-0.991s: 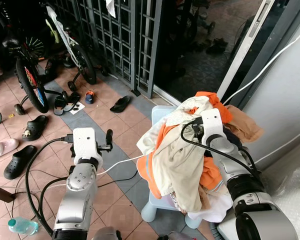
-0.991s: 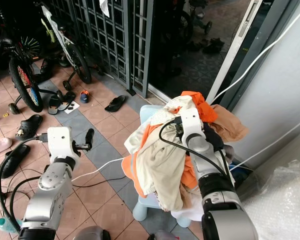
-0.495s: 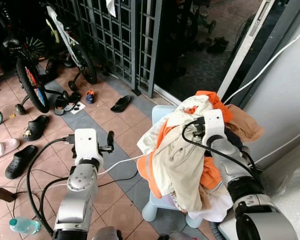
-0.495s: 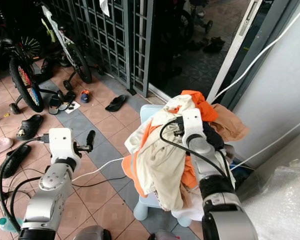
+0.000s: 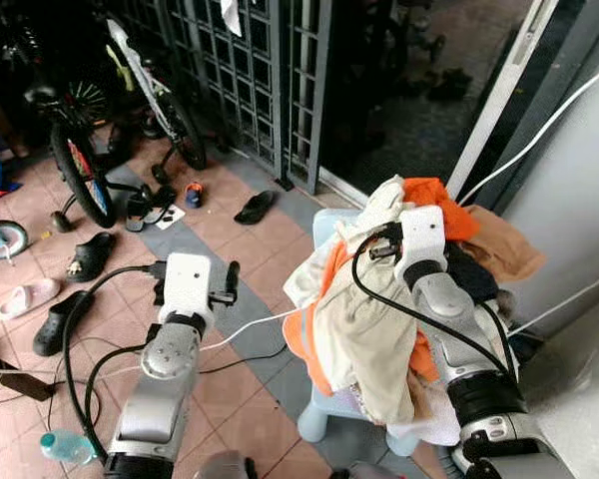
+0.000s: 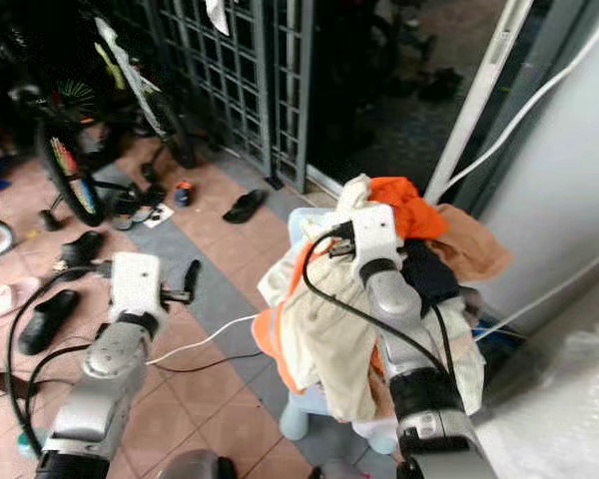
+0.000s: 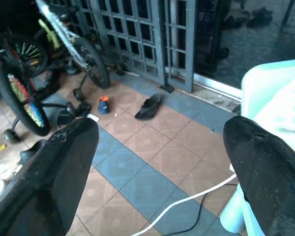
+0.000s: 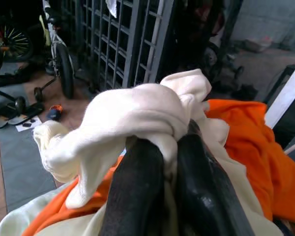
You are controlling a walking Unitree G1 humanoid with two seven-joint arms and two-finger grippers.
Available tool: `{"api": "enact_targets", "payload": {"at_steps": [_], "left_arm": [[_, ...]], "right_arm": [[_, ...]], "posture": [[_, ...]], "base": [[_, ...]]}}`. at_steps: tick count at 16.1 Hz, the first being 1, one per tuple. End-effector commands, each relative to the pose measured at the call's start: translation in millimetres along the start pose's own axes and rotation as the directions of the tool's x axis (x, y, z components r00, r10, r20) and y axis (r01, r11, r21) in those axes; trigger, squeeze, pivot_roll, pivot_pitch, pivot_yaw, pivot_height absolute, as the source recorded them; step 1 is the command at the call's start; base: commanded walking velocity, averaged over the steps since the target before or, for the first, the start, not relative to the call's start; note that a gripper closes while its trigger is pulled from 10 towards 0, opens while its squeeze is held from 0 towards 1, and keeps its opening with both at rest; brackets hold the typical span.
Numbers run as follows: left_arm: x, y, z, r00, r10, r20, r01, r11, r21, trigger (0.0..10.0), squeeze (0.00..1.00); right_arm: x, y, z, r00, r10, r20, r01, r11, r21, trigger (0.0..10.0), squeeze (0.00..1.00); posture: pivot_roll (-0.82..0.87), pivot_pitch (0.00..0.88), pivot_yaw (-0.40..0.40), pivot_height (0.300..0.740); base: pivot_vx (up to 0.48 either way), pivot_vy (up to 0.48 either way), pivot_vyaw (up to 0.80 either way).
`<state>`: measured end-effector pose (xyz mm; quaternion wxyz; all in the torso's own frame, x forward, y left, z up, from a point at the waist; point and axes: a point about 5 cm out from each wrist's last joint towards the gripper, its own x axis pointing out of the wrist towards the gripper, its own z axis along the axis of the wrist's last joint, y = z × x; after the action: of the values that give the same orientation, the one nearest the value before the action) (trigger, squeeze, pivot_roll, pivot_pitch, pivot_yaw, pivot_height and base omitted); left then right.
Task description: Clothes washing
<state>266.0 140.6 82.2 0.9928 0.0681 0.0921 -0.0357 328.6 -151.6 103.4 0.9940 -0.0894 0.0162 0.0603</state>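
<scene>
A heap of clothes (image 5: 374, 319) in cream, orange, tan and dark cloth lies piled on a light blue plastic stool (image 5: 327, 417). My right gripper (image 8: 168, 147) sits at the top of the heap, shut on a bunched cream cloth (image 8: 137, 113) that stands up in a peak (image 5: 384, 195). Orange cloth (image 8: 246, 142) lies just behind it. My left gripper (image 7: 160, 130) is open and holds nothing. It hangs over the tiled floor to the left of the stool, its black fingers (image 5: 231, 280) pointing towards the gate.
A metal gate (image 5: 270, 70) and a dark doorway stand ahead. Bicycles (image 5: 80, 160) lean at the far left. Sandals (image 5: 255, 207) and slippers (image 5: 90, 256) are scattered on the floor. A white cable (image 5: 250, 324) runs to the stool, a water bottle (image 5: 65, 446) lies near my left side, and a grey wall is close on the right.
The camera has shifted a little. My right gripper has drawn the cream cloth up into a peak above the heap. The left arm holds the same pose.
</scene>
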Motion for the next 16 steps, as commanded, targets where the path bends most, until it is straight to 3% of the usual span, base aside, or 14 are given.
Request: {"api": "enact_targets", "payload": {"at_steps": [1, 4, 5, 6, 7, 9, 10, 11, 12, 14, 15, 16], "left_arm": [[1.6, -0.2, 2, 1.0, -0.005, 0.005, 0.005, 1.0, 0.013, 10.0, 0.0], [1.6, 2.8, 2, 1.0, 0.007, 0.005, -0.007, 1.0, 0.012, 10.0, 0.0], [1.6, 4.6, 2, 1.0, 0.025, 0.004, -0.025, 0.999, 0.023, 10.0, 0.0], [2.3, 3.3, 4, 1.0, 0.018, 0.012, -0.018, 0.999, 0.044, 10.0, 0.0], [2.2, 2.8, 4, 1.0, 0.012, 0.015, -0.013, 0.999, 0.05, 10.0, 0.0], [2.6, 0.5, 5, 1.0, -0.006, 0.014, 0.005, 0.999, 0.043, 10.0, 0.0], [3.4, -1.9, 5, 1.0, -0.021, 0.012, 0.021, 0.999, 0.04, 10.0, 0.0], [3.3, -3.2, 6, 0.999, -0.033, 0.011, 0.033, 0.999, 0.042, 10.0, 0.0], [3.3, -3.2, 6, 0.999, -0.033, 0.011, 0.033, 0.999, 0.042, 10.0, 0.0], [2.5, -2.8, 5, 0.999, -0.037, 0.008, 0.037, 0.998, 0.042, 10.0, 0.0], [2.3, -2.7, 6, 0.999, -0.04, 0.007, 0.04, 0.998, 0.046, 10.0, 0.0], [2.5, -2.7, 6, 0.999, -0.041, 0.008, 0.041, 0.998, 0.047, 10.0, 0.0]], "right_arm": [[-4.3, -10.6, 16, 0.996, -0.05, 0.08, 0.049, 0.999, 0.01, 0.0, 0.0], [-11.8, -27.6, 41, 0.976, -0.128, 0.178, 0.131, 0.991, -0.002, 0.0, 0.0], [-19.8, -35.1, 55, 0.962, -0.154, 0.227, 0.16, 0.987, -0.007, 0.0, 0.0], [-39.9, -38.5, 58, 0.96, -0.138, 0.242, 0.151, 0.988, -0.036, 0.0, 0.0], [-46.8, -38.0, 58, 0.963, -0.127, 0.239, 0.142, 0.989, -0.046, 0.0, 0.0], [-68.6, -25.5, 29, 0.992, -0.016, 0.122, 0.025, 0.997, -0.069, 0.0, 0.0], [-88.0, -14.2, -5, 0.992, 0.102, -0.073, -0.109, 0.99, -0.094, 2.6, 0.0], [-94.7, -13.8, -18, 0.977, 0.133, -0.169, -0.151, 0.983, -0.101, 10.0, 1.0], [-94.7, -13.8, -18, 0.977, 0.133, -0.169, -0.151, 0.983, -0.101, 10.0, 1.0], [-90.7, -7.4, -17, 0.949, 0.242, -0.203, -0.256, 0.966, -0.045, 10.0, 1.0], [-83.9, 4.5, -6, 0.904, 0.394, -0.166, -0.404, 0.914, -0.03, 10.0, 1.0], [-80.6, 9.0, 0, 0.881, 0.451, -0.144, -0.46, 0.887, -0.036, 10.0, 1.0]], "posture": [[0.0, 0.0, 0.031, 0.74], [0.0, 0.0, 0.044, 0.74], [0.0, 0.0, 0.05, 0.74], [-0.01, 0.0, 0.056, 0.74], [-0.01, 0.0, 0.058, 0.74], [-0.02, 0.0, 0.065, 0.74], [-0.03, 0.0, 0.074, 0.74], [-0.03, 0.0, 0.076, 0.74], [-0.03, 0.0, 0.076, 0.74], [-0.02, 0.0, 0.079, 0.74], [-0.02, 0.0, 0.08, 0.74], [-0.01, 0.0, 0.079, 0.74]], "base": [[0.0, 0.0, 0.0], [0.0, 0.0, 0.0], [0.0, 0.0, 0.0], [0.0, 0.0, 0.0], [0.0, 0.0, 0.0], [0.0, 0.0, 0.0], [0.0, 0.0, 0.0], [0.0, 0.0, 0.0], [0.0, 0.0, 0.0], [0.0, 0.0, 0.0], [0.0, 0.0, 0.0], [0.0, 0.0, 0.0]]}}
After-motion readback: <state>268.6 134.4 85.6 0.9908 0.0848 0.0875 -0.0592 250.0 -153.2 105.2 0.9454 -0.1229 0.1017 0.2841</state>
